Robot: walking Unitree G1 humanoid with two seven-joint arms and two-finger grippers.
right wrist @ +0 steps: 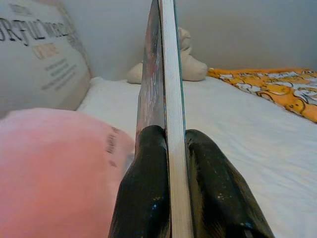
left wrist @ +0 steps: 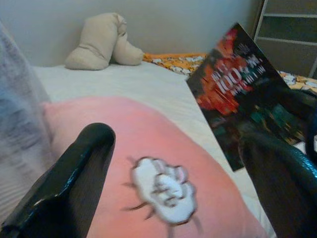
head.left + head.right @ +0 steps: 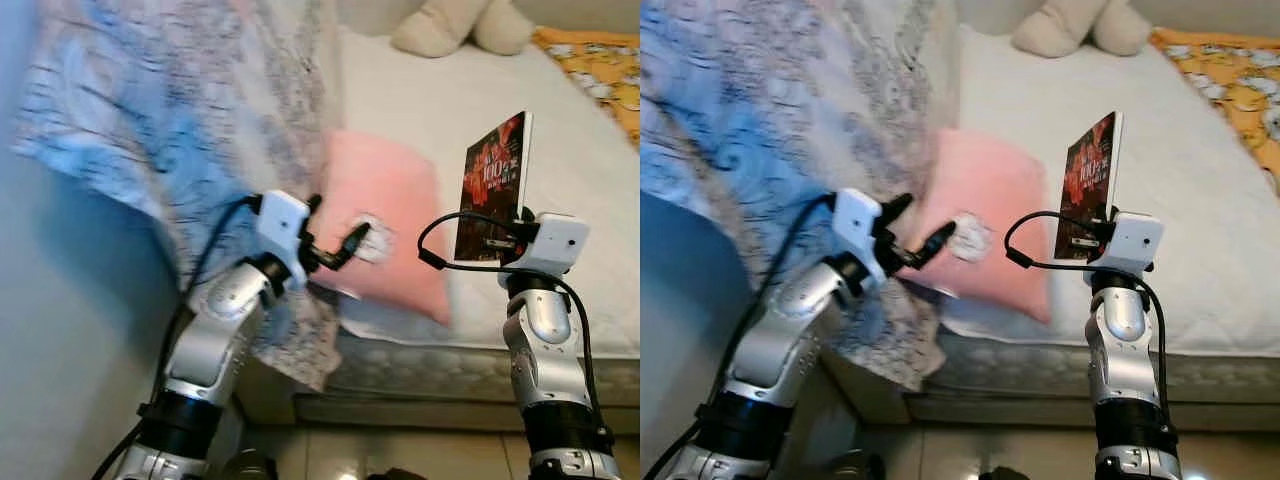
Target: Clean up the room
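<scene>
Nearest, a strip of pale tiled floor [image 3: 330, 455] runs along the foot of the bed with the white sheet [image 3: 500, 130], whose quilted mattress edge [image 3: 430, 370] faces the robot. The right gripper [image 3: 497, 243], above that near edge, has its 2 black fingers [image 1: 148, 193] clamped on the lower end of a thin dark book with a red-patterned cover [image 3: 492, 185], held upright over the sheet. The left gripper [image 3: 335, 237] hangs with its 2 fingers [image 2: 74, 173] spread apart, holding nothing, just before a soft pink pillow with a white cloud patch [image 3: 385, 235] that lies on the near part of the bed, left of the book. Left of the pillow a blue-and-grey patterned fabric [image 3: 170, 110] drapes down over the bed's left side, blurred. Beyond the book the sheet lies open toward the far end. There a beige plush toy [image 3: 460, 25] sits against the pale wall [image 2: 173, 25], with an orange patterned blanket [image 3: 595, 60] to its right.
</scene>
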